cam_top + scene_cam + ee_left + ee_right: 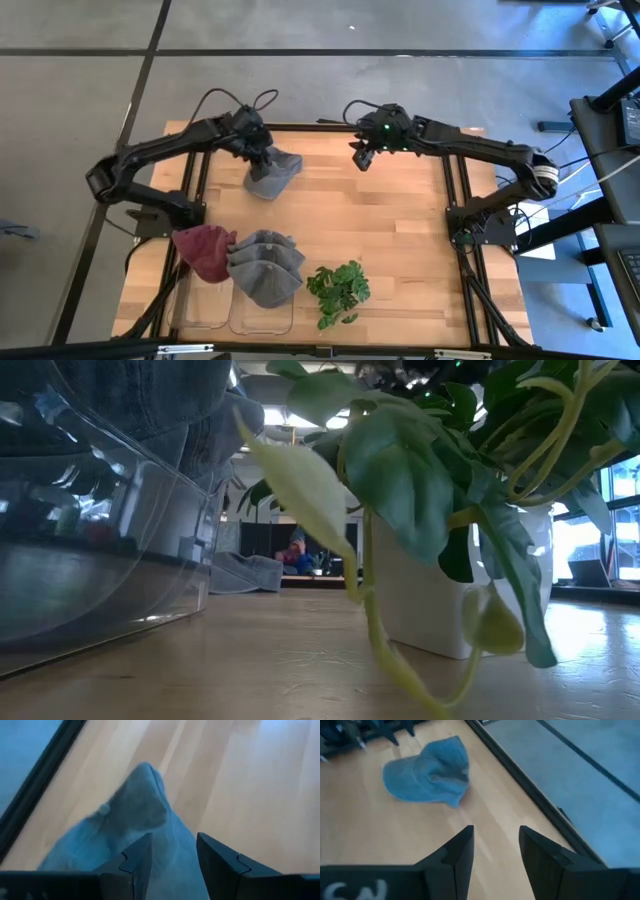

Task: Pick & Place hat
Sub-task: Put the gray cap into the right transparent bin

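Observation:
A grey-blue hat lies crown up on the wooden table near its far edge; it also shows as the hat and the hat. My left gripper hovers over the hat's far left part, slanting down. Its fingers are open, and the hat's crown shows beyond and between them. In the right wrist view nothing rests on the hat. My right gripper hangs open to the right of the hat, with nothing between its fingers.
Two clear bins stand at the near left. They hold a dark red hat and grey hats. A potted plant in a white pot stands near the front middle. Bare wood lies across the table's middle and right.

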`<move>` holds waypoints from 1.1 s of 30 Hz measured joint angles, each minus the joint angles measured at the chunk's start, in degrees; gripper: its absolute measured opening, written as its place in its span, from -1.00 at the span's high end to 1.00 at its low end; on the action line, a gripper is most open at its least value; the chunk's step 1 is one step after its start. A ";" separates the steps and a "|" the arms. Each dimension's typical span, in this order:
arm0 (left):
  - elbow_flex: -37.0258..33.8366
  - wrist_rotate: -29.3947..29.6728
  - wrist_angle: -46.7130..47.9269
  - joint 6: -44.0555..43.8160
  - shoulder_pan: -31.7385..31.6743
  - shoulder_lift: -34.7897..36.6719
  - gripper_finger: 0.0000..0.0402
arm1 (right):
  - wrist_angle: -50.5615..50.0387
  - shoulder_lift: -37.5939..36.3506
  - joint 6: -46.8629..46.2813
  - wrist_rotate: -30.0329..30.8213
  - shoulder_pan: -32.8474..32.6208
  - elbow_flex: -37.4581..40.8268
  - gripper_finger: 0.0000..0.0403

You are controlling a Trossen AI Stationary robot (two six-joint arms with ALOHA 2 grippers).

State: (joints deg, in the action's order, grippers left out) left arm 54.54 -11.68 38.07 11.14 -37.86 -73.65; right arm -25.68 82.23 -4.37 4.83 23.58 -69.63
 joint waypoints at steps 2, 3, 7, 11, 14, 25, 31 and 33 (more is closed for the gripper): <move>0.00 -0.06 -2.46 0.13 0.14 -2.08 0.27 | 1.71 1.58 1.68 0.02 0.51 0.00 0.22; 0.00 -0.51 -2.87 0.07 0.32 -3.06 0.27 | 2.04 2.26 1.83 0.04 0.82 0.00 0.22; 0.00 -4.51 -2.99 0.39 1.51 -6.32 0.23 | 3.01 4.17 1.86 0.00 2.05 0.02 0.22; 0.00 -0.95 -2.35 3.44 3.29 -8.44 0.09 | 5.19 5.72 2.18 -2.72 3.20 0.04 0.22; 0.00 4.75 -2.59 8.09 4.09 -9.95 -0.05 | 7.24 6.59 3.32 -5.40 3.90 0.04 0.22; 0.00 10.27 -3.26 8.15 3.95 -15.49 -0.23 | 9.19 7.16 3.70 -6.50 4.93 0.04 0.22; 0.05 10.44 -3.44 4.42 3.95 -19.14 -0.13 | 9.20 7.16 4.88 -6.56 4.91 0.04 0.22; 0.09 10.47 -3.46 4.46 3.97 -19.69 -0.03 | 9.19 7.16 4.91 -6.54 4.91 0.04 0.22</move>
State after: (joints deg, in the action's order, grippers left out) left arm 54.63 -1.21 34.61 15.59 -33.89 -93.34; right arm -16.49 89.38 0.54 -1.72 28.50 -69.58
